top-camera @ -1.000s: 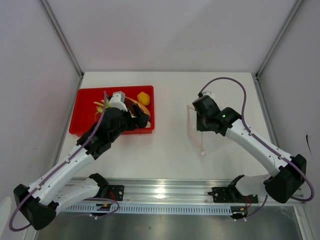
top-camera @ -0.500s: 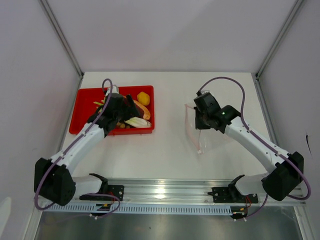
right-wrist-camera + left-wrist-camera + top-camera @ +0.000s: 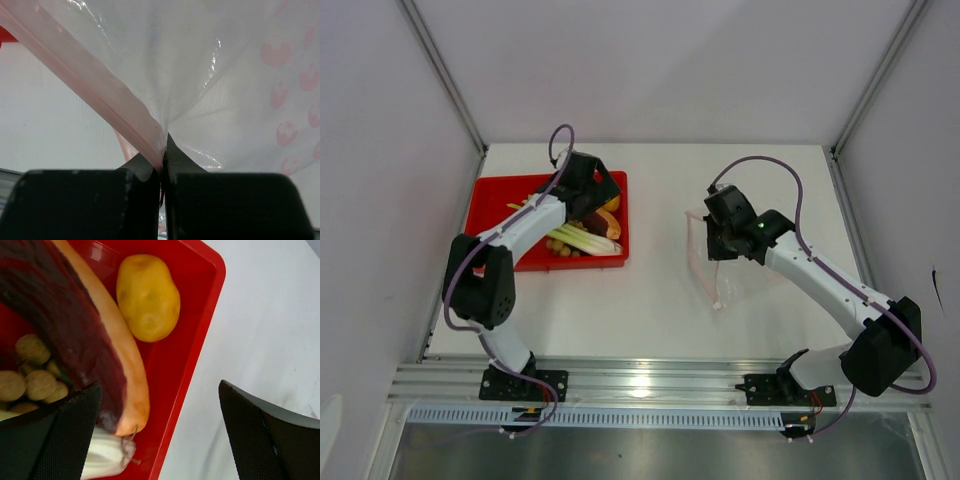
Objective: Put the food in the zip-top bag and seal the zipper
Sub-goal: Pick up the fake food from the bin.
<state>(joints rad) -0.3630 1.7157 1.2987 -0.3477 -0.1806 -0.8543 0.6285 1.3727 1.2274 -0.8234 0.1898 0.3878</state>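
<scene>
**A:** What does the top view give you?
**B:** Your left gripper [image 3: 604, 190] hangs over the far right corner of the red tray [image 3: 488, 218], where the yellow fruit lies. Your right gripper [image 3: 712, 240] grips the zip-top bag [image 3: 735, 275], well apart from the tray.
**A:** And your left wrist?
**B:** Jaws spread wide, nothing held. Below sit the yellow fruit [image 3: 148, 297], sweet potato [image 3: 65, 335] and berries [image 3: 30, 377].
**A:** Right wrist?
**B:** The 2 fingers pinch tight on the zipper [image 3: 90, 90].
</scene>
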